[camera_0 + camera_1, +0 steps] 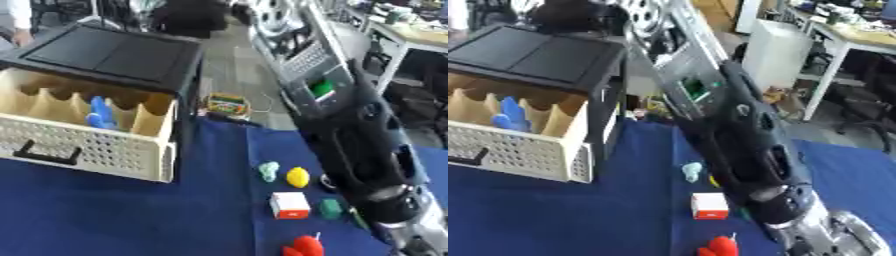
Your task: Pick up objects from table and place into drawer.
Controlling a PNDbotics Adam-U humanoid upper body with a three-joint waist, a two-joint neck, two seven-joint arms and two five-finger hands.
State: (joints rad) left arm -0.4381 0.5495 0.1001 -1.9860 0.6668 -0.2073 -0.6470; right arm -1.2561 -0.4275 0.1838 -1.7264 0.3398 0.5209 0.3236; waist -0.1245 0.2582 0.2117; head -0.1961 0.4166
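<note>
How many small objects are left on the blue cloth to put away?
7: a teal piece, a yellow one, a white-and-red box, a green block, a red one at the near edge, and a black ring and a green-and-white piece partly behind the arm. The right arm may hide more.

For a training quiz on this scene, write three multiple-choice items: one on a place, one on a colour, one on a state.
1. Where is the blue object?
A. in the open cream perforated drawer
B. on the blue tablecloth
C. on the black cabinet top

2. What colour is the small rounded object beside the teal one?
A. purple
B. yellow
C. black

3. The drawer is:
A. shut
B. removed
C. pulled open

A: it stands between the dividers.
B: it shows yellow.
C: its inside shows.
</note>
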